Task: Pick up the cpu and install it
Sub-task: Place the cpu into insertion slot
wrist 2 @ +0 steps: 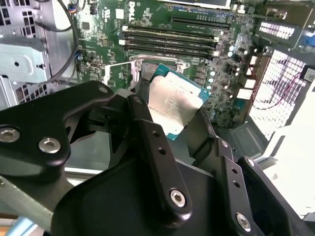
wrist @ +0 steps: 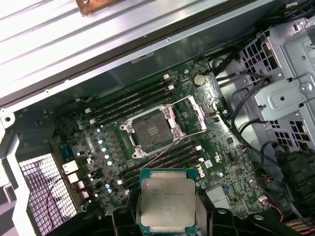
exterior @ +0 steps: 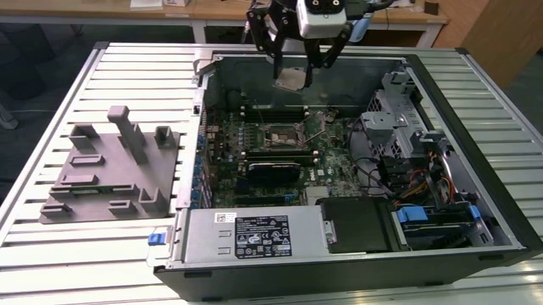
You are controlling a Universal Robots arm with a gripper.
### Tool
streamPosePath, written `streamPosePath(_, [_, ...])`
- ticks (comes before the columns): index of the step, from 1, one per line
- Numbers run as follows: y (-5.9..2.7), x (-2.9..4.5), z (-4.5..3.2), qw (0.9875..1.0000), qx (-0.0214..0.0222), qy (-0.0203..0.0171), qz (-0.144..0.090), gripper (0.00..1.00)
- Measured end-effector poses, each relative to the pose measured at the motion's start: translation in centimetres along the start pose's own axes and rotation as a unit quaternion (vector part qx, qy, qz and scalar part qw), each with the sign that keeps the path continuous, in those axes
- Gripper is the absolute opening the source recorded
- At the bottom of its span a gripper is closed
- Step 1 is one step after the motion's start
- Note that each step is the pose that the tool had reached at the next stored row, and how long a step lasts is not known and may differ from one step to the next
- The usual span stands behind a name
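- The gripper (exterior: 293, 75) is clamped on the cpu (exterior: 289, 79). In the second wrist view its black fingers (wrist 2: 147, 132) press against opposite edges of the chip (wrist 2: 173, 101), and the silver top plate shows between them.
- The cpu hangs in the air well above the socket (exterior: 281, 134) and touches nothing but the fingers. In the exterior view it sits over the open computer case (exterior: 475, 190), towards the case's far wall from the socket. I cannot tell whether it is squarely over the socket.
- In the first wrist view the socket (wrist: 151, 131) shows its dark centre field inside the metal frame, with no chip in it. Its thin lever (wrist: 183, 139) stands away from the frame (so it looks unlatched, though that is my reading).
- Long black memory slots (wrist: 133, 101) lie just beside the socket on the green motherboard (wrist: 236, 147).
- The grey tray (exterior: 110, 171) lies well apart from the socket, outside the case on the exterior view's left.
- By my judgement the pick-up is done, since the chip is lifted and carried over the case. The install is not yet done: the cpu is neither seated in the socket nor touching it.
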State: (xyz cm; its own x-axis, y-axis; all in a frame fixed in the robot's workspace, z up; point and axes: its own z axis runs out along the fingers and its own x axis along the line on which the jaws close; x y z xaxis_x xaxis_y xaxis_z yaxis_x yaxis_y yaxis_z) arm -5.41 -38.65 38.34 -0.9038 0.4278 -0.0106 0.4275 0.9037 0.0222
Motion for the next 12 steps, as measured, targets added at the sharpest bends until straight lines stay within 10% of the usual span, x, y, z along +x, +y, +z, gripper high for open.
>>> streamPosePath(12, [-0.01,0.00,0.15,0.9985,0.0006,-0.0012,0.054,0.53])
